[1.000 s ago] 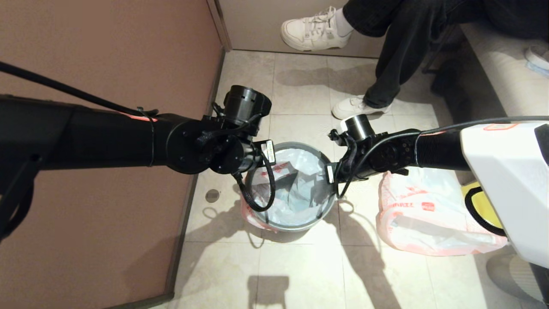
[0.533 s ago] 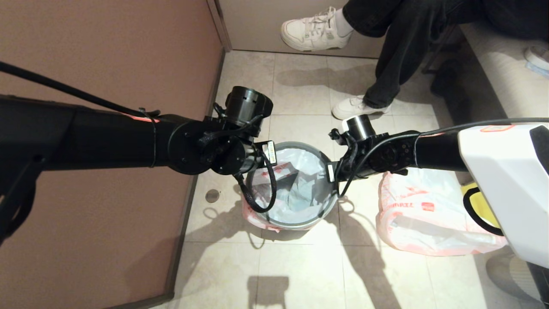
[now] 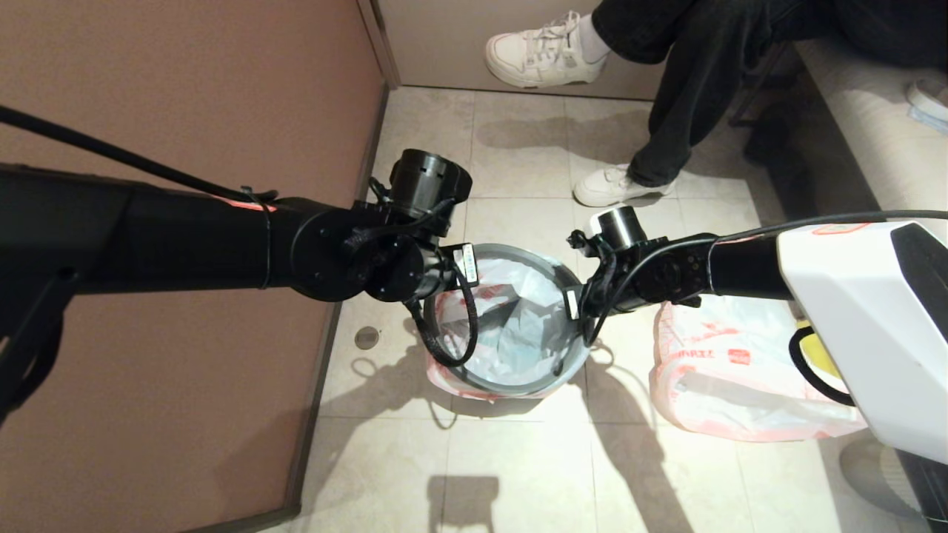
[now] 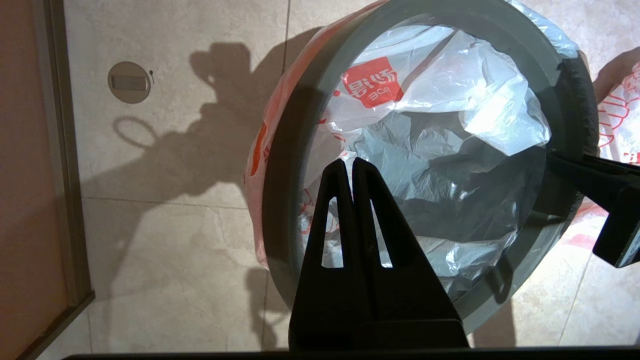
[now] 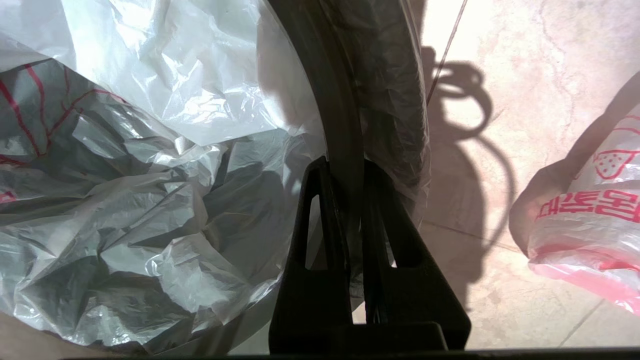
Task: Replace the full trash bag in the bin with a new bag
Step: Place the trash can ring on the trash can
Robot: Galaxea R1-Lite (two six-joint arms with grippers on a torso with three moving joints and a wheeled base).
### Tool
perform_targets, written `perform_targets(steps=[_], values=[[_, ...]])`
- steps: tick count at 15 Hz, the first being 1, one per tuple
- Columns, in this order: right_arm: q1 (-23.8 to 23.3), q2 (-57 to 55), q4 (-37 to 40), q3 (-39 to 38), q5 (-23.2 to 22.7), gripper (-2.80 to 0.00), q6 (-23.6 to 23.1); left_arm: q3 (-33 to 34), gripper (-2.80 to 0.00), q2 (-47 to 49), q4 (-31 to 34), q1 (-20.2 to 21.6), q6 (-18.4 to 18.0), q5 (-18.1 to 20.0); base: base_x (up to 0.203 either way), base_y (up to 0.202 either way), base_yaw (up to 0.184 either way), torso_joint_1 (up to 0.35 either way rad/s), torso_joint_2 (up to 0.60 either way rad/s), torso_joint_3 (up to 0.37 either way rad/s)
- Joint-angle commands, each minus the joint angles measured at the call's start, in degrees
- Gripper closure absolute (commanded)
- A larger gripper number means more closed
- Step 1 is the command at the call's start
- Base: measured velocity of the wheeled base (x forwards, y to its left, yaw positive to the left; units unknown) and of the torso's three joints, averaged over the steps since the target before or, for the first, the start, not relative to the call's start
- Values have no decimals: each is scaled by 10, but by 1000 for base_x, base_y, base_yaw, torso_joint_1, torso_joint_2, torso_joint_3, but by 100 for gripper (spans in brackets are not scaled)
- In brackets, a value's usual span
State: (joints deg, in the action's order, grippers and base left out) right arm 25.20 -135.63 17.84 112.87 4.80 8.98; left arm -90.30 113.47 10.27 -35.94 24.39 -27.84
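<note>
The right gripper (image 5: 346, 167) is pinched on the rim of the bin (image 5: 345, 95) — one finger (image 5: 320, 210) inside the rim, the other outside it, the grey ring between the tips. On the inner finger's side the new bag (image 5: 150, 165) lines the bin, crumpled and translucent white with red lines. Beyond the outer finger, well apart on the tiled floor (image 5: 500, 55), lies the full trash bag (image 5: 590, 225) — red print, pink hem.
</note>
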Motion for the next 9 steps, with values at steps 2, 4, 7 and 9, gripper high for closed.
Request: perform_targets(steps=[2, 4, 7, 9], values=[[8, -4, 1, 0, 1, 0, 1, 0, 0, 0, 0, 0, 2, -2, 0, 0, 0, 0, 0, 0], [9, 5, 2, 0, 1, 0, 1, 0, 0, -1, 0, 0, 2, -2, 0, 0, 0, 0, 0, 0], [12, 30, 9, -5, 1, 0, 2, 0, 0, -4, 0, 0, 2, -2, 0, 0, 0, 0, 0, 0], [13, 44, 29, -5, 2, 0, 3, 0, 0, -7, 0, 0, 2, -2, 0, 0, 0, 0, 0, 0]])
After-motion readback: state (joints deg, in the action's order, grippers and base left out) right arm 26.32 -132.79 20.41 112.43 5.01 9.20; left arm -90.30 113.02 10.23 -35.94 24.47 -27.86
